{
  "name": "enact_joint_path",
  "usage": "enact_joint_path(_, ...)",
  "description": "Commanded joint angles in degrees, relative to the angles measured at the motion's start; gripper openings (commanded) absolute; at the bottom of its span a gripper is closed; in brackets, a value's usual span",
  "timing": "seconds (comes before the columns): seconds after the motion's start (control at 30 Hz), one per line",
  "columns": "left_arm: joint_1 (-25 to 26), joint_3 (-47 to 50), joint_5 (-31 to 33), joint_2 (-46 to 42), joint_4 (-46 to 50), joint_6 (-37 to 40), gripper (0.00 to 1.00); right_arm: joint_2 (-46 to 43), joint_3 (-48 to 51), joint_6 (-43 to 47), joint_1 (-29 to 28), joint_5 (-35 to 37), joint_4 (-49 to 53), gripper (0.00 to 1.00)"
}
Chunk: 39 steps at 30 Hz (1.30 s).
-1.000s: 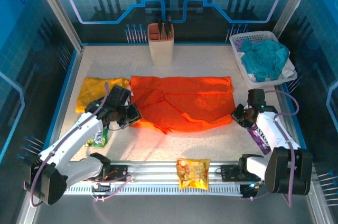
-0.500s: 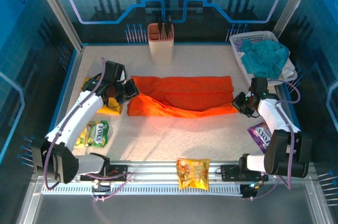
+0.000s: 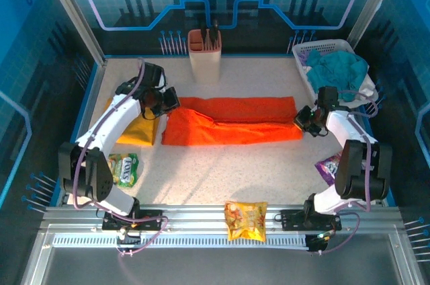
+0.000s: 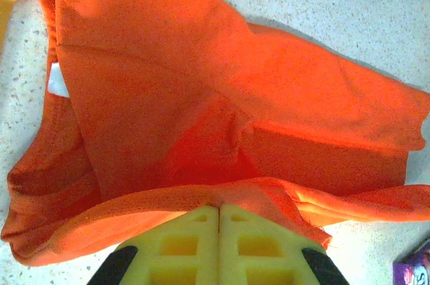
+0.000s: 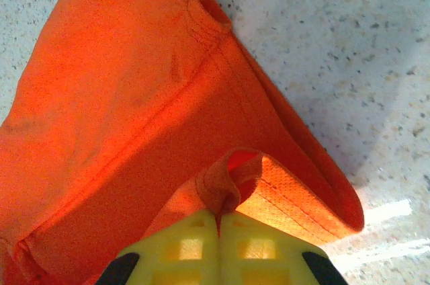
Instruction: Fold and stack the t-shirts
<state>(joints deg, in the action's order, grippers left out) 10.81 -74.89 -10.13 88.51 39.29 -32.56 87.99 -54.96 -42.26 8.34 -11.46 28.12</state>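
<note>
The orange t-shirt (image 3: 235, 120) lies folded into a long band across the middle of the table. My left gripper (image 3: 166, 100) is shut on its left edge; the left wrist view has the cloth (image 4: 201, 110) pinched between the yellow fingers (image 4: 195, 231). At the band's right end my right gripper (image 3: 304, 121) is shut on a bunched hem (image 5: 232, 184) of the same shirt. The mustard yellow t-shirt (image 3: 140, 130) lies flat at the left, partly under my left arm.
A beige utensil holder (image 3: 204, 55) stands at the back. A white basket (image 3: 316, 50) with teal cloth (image 3: 339, 73) sits back right. Snack packets lie around: green (image 3: 122, 168) at left, orange-yellow (image 3: 245, 220) at the front rail, purple (image 3: 327, 167) at right.
Both grippers have carried the orange shirt's near edge toward the back, folding it from a broad spread into a narrow band. The left arm moved off the green packet.
</note>
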Motion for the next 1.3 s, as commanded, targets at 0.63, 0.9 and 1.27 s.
enact_joint_path(0.63,-3.0,-10.2,-0.7,13.9,-1.6,3.5,0.00,2.0,-3.2,3.0,-3.3,-3.3,-2.7,0.92)
enact_joint_path(0.9,-4.9,-15.9,3.4,22.0,2.2,3.1,0.30,1.1,-3.4,3.9,-6.4,-2.1,-2.2,0.93)
enact_joint_path(1.27,-4.3,-9.9,1.2,16.6,1.0,1.2,0.46,0.3,-3.8,7.6,-9.2,-2.0,-3.0,0.95)
